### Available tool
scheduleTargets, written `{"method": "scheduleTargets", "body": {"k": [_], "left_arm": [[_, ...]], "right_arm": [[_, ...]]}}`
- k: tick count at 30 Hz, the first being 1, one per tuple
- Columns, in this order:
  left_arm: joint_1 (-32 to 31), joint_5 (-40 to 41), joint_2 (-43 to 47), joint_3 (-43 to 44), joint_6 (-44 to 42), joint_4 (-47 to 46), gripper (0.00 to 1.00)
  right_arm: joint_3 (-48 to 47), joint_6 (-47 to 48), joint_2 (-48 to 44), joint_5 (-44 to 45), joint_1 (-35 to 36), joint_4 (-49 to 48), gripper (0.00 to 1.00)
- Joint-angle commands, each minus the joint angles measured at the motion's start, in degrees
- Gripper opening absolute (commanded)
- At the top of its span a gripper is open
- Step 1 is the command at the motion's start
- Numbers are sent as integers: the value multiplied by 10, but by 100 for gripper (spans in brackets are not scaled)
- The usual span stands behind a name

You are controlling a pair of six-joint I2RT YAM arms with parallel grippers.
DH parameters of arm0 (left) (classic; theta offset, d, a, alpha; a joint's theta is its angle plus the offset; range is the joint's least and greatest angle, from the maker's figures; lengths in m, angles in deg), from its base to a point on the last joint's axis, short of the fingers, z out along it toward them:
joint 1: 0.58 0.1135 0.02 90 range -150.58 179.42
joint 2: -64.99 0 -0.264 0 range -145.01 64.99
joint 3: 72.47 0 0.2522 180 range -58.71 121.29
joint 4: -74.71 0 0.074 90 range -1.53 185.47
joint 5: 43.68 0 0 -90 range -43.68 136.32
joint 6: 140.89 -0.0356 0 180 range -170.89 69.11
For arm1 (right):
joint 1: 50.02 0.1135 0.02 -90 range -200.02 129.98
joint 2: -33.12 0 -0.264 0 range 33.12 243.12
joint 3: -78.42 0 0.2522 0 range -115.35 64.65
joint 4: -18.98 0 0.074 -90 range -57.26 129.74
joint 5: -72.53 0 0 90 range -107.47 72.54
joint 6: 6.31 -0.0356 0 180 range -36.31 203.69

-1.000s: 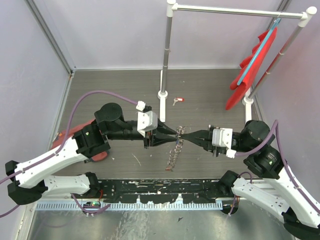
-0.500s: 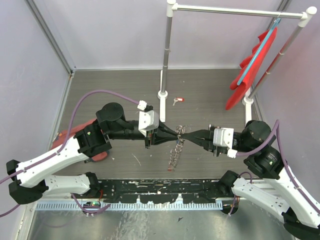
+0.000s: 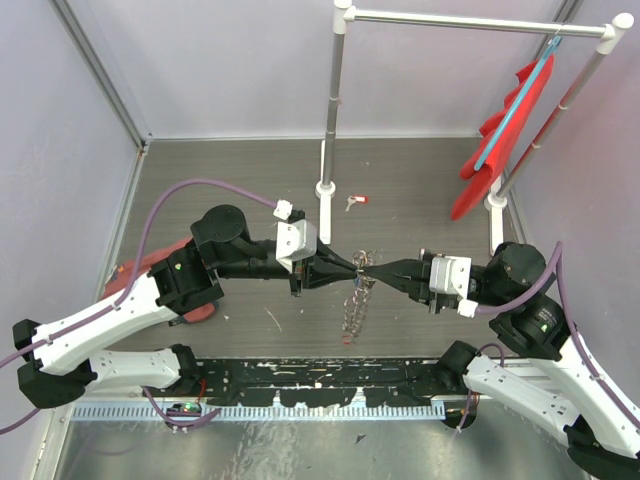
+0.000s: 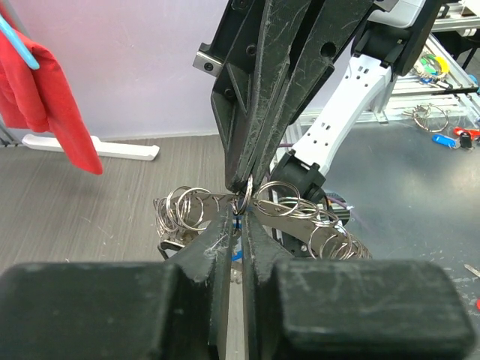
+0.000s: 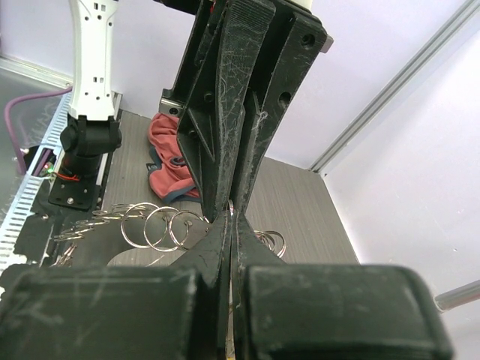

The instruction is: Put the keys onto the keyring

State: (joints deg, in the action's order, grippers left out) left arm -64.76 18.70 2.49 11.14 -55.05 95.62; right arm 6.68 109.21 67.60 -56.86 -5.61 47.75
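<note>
Mid-table, well clear of the walls, the left gripper (image 3: 351, 262) and right gripper (image 3: 379, 268) meet tip to tip. The right's jaws press tight on the silvery chain-like loop of metal rings, the keyring (image 3: 349, 310), which hangs over the grey table (image 3: 430, 190). The left's jaws pinch what looks like a blue-headed key (image 4: 235, 217). A red-headed key (image 3: 357, 201) lies apart beside the white pole base (image 3: 325, 187), with bare table around it.

The left gripper (image 4: 238, 219) has its fingers nearly together on the keyring (image 4: 182, 212), a cluster of silvery loops spilling out to either side. The right gripper (image 4: 247, 178) meets the keyring from the side, seemingly pinching it too. Well right of the keyring hangs a red cloth (image 4: 56, 97).
</note>
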Motion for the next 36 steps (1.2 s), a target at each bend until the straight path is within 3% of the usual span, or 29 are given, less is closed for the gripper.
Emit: {"method": "scheduleTargets", "body": {"k": [1, 4, 7, 23, 28, 36], "left_arm": [[-1, -6, -2, 1, 2, -21, 14], [-1, -6, -2, 2, 2, -21, 14], [-1, -4, 0, 2, 2, -21, 23], [-1, -2, 1, 0, 2, -21, 24], [-1, 2, 2, -2, 3, -22, 33], [-1, 11, 7, -7, -1, -18, 33]], "right_arm": [[-16, -2, -4, 8, 0, -45, 1], [-15, 1, -2, 9, 0, -39, 1], [-14, 2, 0, 13, 0, -36, 1], [-15, -1, 3, 26, 0, -31, 1], [-16, 0, 0, 27, 0, -28, 1], [-19, 4, -9, 34, 0, -25, 1]]}}
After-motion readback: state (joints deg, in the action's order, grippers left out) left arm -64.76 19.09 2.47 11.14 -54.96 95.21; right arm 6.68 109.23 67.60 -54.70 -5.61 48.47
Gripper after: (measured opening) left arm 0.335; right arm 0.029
